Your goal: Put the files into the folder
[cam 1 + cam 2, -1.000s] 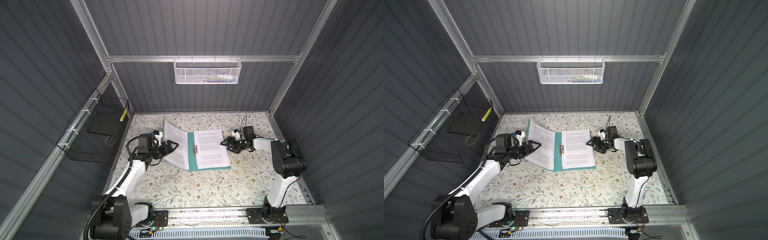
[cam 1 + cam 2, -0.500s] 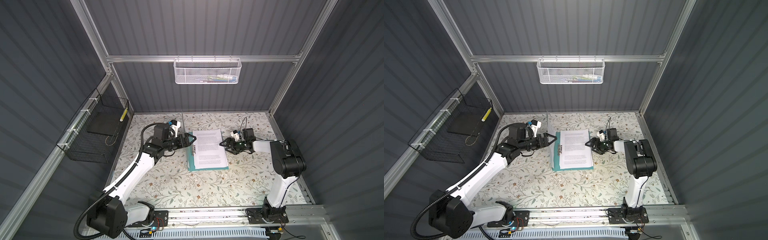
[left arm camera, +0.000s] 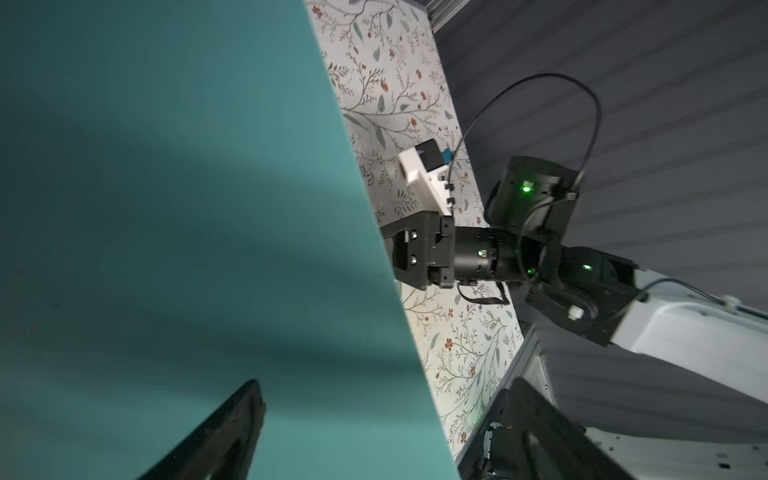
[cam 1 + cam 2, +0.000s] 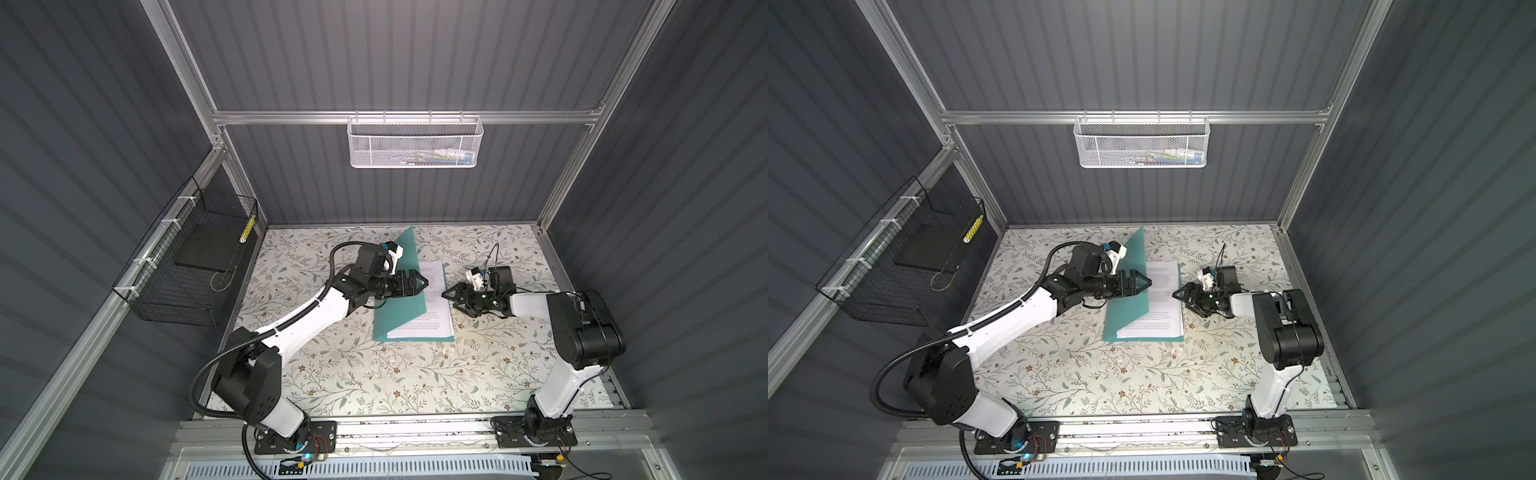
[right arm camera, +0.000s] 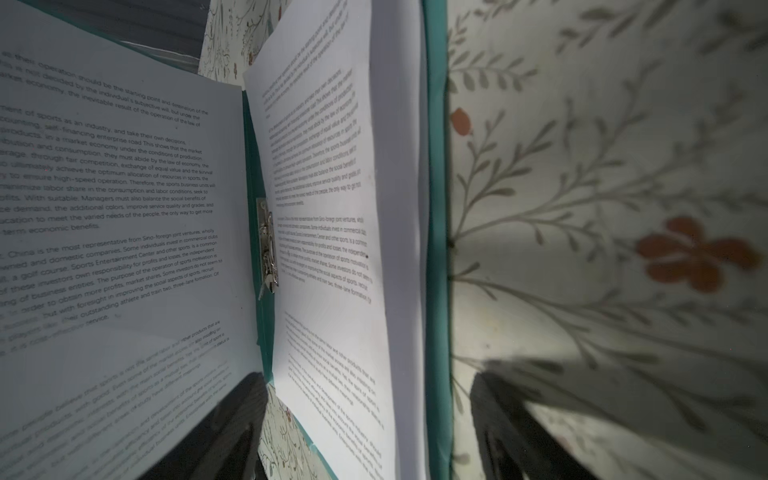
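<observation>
Two arms converge on the folder (image 4: 398, 309) at the centre of both top views. It lies on the floral tabletop (image 4: 374, 374) with its cover raised at a slant over the files (image 4: 432, 320), neither flat open nor shut. From my station I see the left gripper (image 4: 420, 283) at the cover's outer face, so close that I cannot tell whether it touches. Its fingers are spread wide and clamped on nothing. The left of its wrist view is filled by that cover (image 3: 166, 208), with one finger (image 3: 232, 432) in front of it. I judge the open gripper is there as a pusher, tipping the cover toward the right of the frame rather than carrying it. The right gripper (image 4: 451, 300) sits just beside the folder's right edge, fingers likewise apart and empty. I take it as a stop against the sheets sliding out as the cover falls. Its wrist view looks into the wedge: one printed sheet (image 5: 108, 199) lies against the inside of the raised cover at frame left, and more sheets (image 5: 332, 174) rest on the back board at centre. The small metal clip (image 5: 267, 245) sits on the spine between them. The files are inside the folder, so by my reckoning only the closing is left. The sheet riding on the cover could crease under a hasty push.
</observation>
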Controlling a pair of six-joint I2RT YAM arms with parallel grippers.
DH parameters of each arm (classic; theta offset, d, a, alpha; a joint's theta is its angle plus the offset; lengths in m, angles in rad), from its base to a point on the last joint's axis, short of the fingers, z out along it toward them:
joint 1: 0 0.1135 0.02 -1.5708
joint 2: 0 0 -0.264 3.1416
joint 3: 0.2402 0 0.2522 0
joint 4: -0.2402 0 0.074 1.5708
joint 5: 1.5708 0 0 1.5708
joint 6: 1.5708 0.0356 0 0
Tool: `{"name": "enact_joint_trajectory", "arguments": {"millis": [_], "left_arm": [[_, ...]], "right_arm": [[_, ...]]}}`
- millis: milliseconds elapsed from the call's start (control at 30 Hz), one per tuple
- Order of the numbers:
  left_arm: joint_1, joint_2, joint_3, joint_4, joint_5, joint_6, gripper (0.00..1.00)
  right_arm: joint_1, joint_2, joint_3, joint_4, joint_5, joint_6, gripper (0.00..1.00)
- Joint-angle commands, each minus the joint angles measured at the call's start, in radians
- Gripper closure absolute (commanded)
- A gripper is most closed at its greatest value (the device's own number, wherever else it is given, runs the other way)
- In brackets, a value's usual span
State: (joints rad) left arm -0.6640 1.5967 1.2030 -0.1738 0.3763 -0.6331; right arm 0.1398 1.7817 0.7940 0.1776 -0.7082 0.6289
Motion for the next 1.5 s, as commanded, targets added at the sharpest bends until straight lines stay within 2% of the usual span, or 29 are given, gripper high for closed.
{"name": "enact_joint_trajectory", "arguments": {"millis": [0, 167, 333, 467, 533, 633, 733, 833, 933, 1033, 1067, 1167, 1267, 1300, 1367, 1467], "left_arm": [[-0.042, 0.049, 0.08, 0.033, -0.014, 0.013, 0.08], [-0.071, 0.115, 0.118, 0.038, -0.002, 0.024, 0.08], [-0.072, 0.103, 0.097, 0.015, -0.039, 0.061, 0.08], [-0.072, 0.08, 0.078, -0.023, -0.137, 0.108, 0.06], [-0.072, 0.058, 0.064, -0.043, -0.214, 0.139, 0.01], [-0.072, -0.008, 0.015, -0.066, -0.412, 0.192, 0.0], [-0.071, -0.107, -0.094, -0.008, -0.626, 0.243, 0.0], [-0.071, -0.206, -0.259, 0.14, -0.801, 0.36, 0.0], [-0.072, -0.318, -0.522, 0.465, -0.91, 0.497, 0.0], [-0.071, -0.368, -0.698, 0.716, -1.107, 0.629, 0.0], [-0.065, -0.374, -0.716, 0.727, -1.168, 0.659, 0.0], [-0.013, -0.386, -0.754, 0.706, -1.261, 0.704, 0.0], [0.111, -0.428, -0.821, 0.728, -1.273, 0.632, 0.0], [0.146, -0.463, -0.817, 0.647, -1.247, 0.571, 0.0], [0.208, -0.517, -0.87, 0.701, -1.15, 0.605, 0.0], [0.255, -0.544, -0.87, 0.677, -1.177, 0.597, 0.0]], "right_arm": [[-0.011, -0.019, -0.049, -0.144, 0.197, 0.029, 0.2], [-0.074, -0.105, -0.095, -0.164, 0.275, 0.056, 0.19], [-0.091, -0.169, -0.098, -0.202, 0.283, 0.043, 0.19], [-0.089, -0.199, -0.095, -0.208, 0.25, 0.024, 0.19], [-0.088, -0.2, -0.08, -0.227, 0.238, 0.01, 0.19], [-0.079, -0.217, -0.059, -0.252, 0.229, -0.018, 0.17], [-0.058, -0.255, -0.029, -0.303, 0.272, -0.06, 0.08], [-0.03, -0.308, 0.018, -0.385, 0.379, -0.111, 0.02], [-0.001, -0.361, 0.061, -0.436, 0.512, -0.158, 0.01], [0.009, -0.407, 0.077, -0.442, 0.623, -0.182, 0.01], [0.013, -0.427, 0.066, -0.428, 0.669, -0.183, 0.01], [0.02, -0.505, -0.019, -0.334, 0.76, -0.192, 0.01], [0.058, -0.625, -0.194, -0.084, 0.917, -0.282, 0.01], [0.061, -0.655, -0.244, -0.003, 0.951, -0.319, 0.01], [0.056, -0.706, -0.316, 0.141, 1.045, -0.377, 0.01], [0.03, -0.677, -0.291, 0.124, 1.116, -0.433, 0.01]]}}
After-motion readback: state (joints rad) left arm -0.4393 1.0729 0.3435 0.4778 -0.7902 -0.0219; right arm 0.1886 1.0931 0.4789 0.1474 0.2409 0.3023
